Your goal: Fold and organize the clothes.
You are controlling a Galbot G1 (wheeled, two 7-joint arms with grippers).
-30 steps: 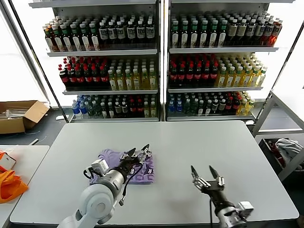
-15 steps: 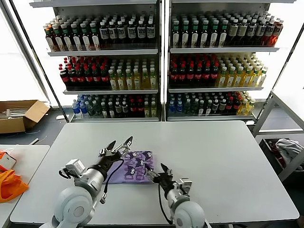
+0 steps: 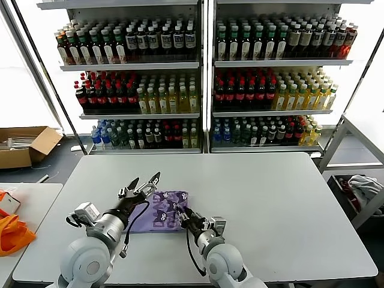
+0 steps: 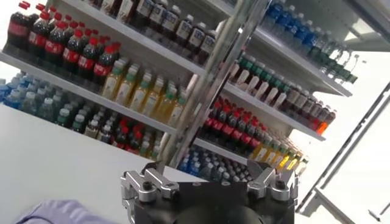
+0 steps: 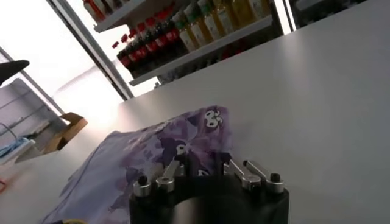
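A folded lavender T-shirt (image 3: 157,218) with a dark print lies on the grey table (image 3: 270,198), left of the middle. My left gripper (image 3: 143,182) hovers open well above the shirt's far left corner, with nothing between its fingers. In the left wrist view the left gripper (image 4: 207,165) points at the shelves, and a bit of the T-shirt (image 4: 58,213) shows at the corner. My right gripper (image 3: 183,215) sits at the shirt's near right edge. In the right wrist view the right gripper (image 5: 202,155) has its fingers drawn in on the printed T-shirt (image 5: 183,140).
Shelves of bottles (image 3: 198,90) stand behind the table. A cardboard box (image 3: 24,144) sits on the floor at the far left. Orange fabric (image 3: 12,233) lies on a side table. White-grey fabric (image 3: 363,185) rests in a cart beyond the table's right edge.
The right gripper swung from the table's front right over to the shirt's right edge and narrowed its fingers on it. The left gripper rose higher above the table and moved left, staying open.
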